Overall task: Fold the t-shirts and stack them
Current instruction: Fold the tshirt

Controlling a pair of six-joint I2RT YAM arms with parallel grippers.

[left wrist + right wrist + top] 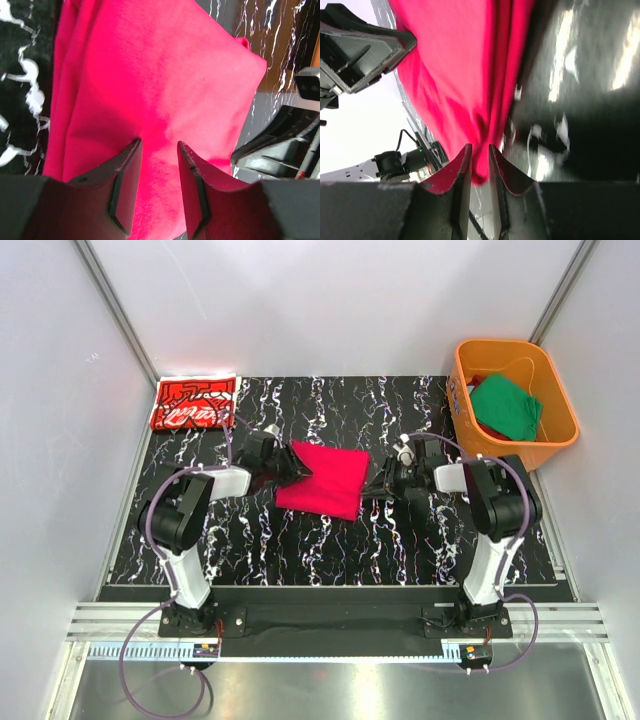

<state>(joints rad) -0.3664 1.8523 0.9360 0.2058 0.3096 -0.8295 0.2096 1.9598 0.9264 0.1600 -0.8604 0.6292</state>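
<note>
The plain crimson-red t-shirt point(325, 480), folded to a small rectangle, is in the middle of the mat between the two arms. My left gripper point(293, 466) is at its left edge, and in the left wrist view the gripper point(157, 145) is part open over the red cloth point(150, 75), which fills the gap between the fingers. My right gripper point(380, 483) is at the shirt's right edge, and in the right wrist view it point(480, 147) is part open at a corner of the shirt point(465, 75). The red t-shirt with white line print point(195, 402) lies folded at the mat's far left corner. The green t-shirt point(505, 405) is bunched inside the tub.
An orange plastic tub point(560, 435) stands at the far right, on the black marbled mat point(330, 550). White walls close in the left, right and back. The arm bases sit on a rail at the near edge.
</note>
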